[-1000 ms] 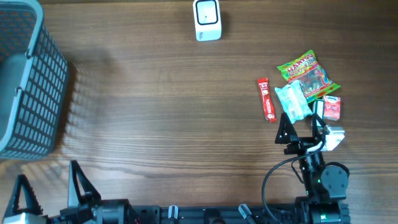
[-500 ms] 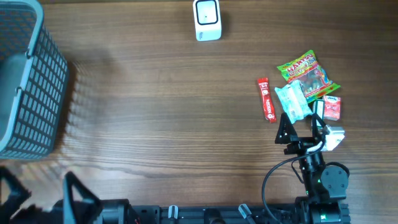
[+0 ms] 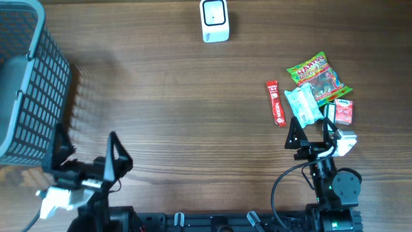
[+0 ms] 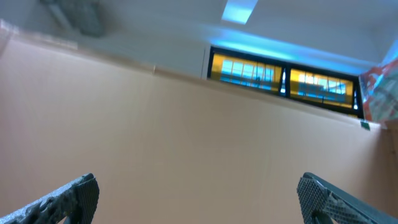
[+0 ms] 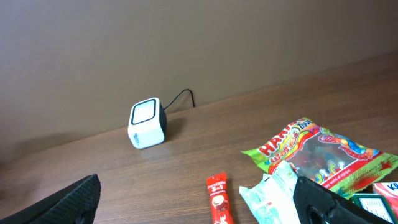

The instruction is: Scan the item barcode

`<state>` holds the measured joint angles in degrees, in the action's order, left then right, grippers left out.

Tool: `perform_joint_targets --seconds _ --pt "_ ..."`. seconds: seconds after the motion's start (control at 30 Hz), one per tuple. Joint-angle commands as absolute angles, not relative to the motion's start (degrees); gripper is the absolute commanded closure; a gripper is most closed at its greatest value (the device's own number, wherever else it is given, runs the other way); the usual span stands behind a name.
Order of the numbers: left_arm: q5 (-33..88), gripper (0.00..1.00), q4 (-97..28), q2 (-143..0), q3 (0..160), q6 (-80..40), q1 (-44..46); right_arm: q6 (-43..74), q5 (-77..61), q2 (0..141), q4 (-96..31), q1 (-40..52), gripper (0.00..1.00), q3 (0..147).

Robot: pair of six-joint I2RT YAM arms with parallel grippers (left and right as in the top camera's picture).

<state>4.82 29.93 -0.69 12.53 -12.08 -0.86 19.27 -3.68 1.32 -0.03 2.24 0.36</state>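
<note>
Grey mesh basket (image 3: 29, 84) at left edge of table (image 3: 180, 116). Left jaws spread, empty, near the basket's near corner. White scanner (image 3: 214, 20) at far centre. Red stick packet (image 3: 276, 103) lies beside gummy bag (image 3: 317, 76) and other packets on the right. Right jaws spread, empty, at the pile's near edge.

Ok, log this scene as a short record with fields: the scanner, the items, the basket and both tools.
scanner: white, at the far edge of the table, cable behind it
items: red sachet, gummy bag, pale teal packet, small red box, clustered at the right
basket: grey, far left
left tool: open, empty, front left near the basket
right tool: open, empty, at the near edge of the item cluster
scan: not yet done, no item held
</note>
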Motion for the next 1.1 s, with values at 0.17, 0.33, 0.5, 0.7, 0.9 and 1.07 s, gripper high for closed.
perform_joint_targets --seconds 0.17,0.33,0.5,0.7,0.9,1.07 --pt "5.3 0.00 30.1 -0.2 4.2 -15.3 -1.3 19.7 -4.4 1.5 0.1 2.0 0.00 0.3" --pt "5.3 0.00 28.5 -0.2 1.4 -15.3 -1.3 19.7 -4.4 1.5 0.1 2.0 0.00 0.3" --pt "5.3 0.00 20.3 -0.2 0.3 -15.3 -1.4 19.7 -4.4 1.5 0.1 2.0 0.00 0.3" --pt "5.3 0.00 5.6 -0.2 0.3 -15.3 -2.5 19.7 -4.4 1.5 0.1 2.0 0.00 0.3" --pt "3.6 0.00 -4.3 -0.2 0.3 -14.4 -2.6 19.7 -4.4 1.5 0.1 2.0 0.00 0.3" --pt "3.6 0.00 -4.3 -0.2 0.3 -7.9 -2.6 19.7 -4.4 1.5 0.1 2.0 0.00 0.3"
